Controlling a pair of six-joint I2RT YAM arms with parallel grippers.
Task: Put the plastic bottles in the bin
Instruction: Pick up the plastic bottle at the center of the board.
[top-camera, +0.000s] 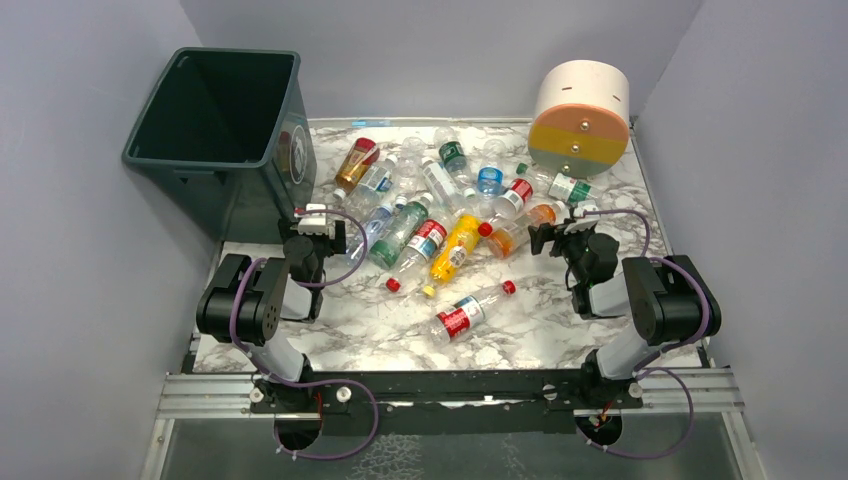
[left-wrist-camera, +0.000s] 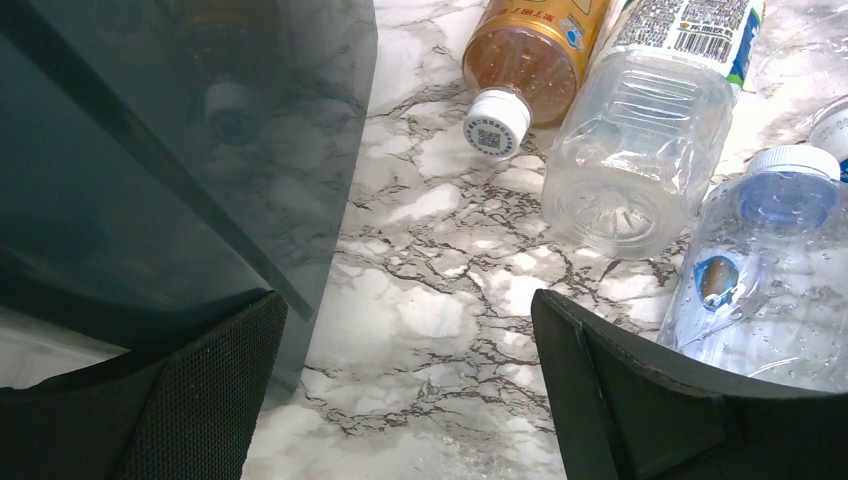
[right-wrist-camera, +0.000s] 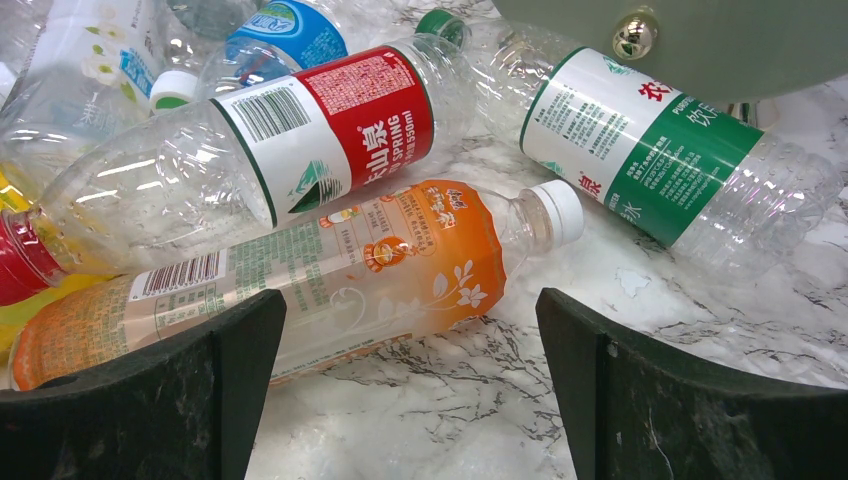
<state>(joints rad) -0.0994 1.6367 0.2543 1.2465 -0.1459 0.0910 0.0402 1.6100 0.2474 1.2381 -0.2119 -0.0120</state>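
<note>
Several plastic bottles (top-camera: 450, 215) lie in a heap on the marble table, and one clear red-labelled bottle (top-camera: 468, 311) lies apart nearer the arms. The dark green bin (top-camera: 222, 120) stands at the back left; its wall (left-wrist-camera: 170, 160) fills the left of the left wrist view. My left gripper (top-camera: 322, 222) is open and empty beside the bin, with an amber bottle (left-wrist-camera: 525, 60) and a clear bottle (left-wrist-camera: 640, 150) ahead of it. My right gripper (top-camera: 556, 233) is open and empty just short of an orange-labelled bottle (right-wrist-camera: 330, 275).
A big cream, orange and yellow cylinder (top-camera: 580, 118) stands at the back right, over a green-labelled bottle (right-wrist-camera: 650, 150). Grey walls enclose the table on three sides. A metal rail (top-camera: 450, 390) runs along the near edge.
</note>
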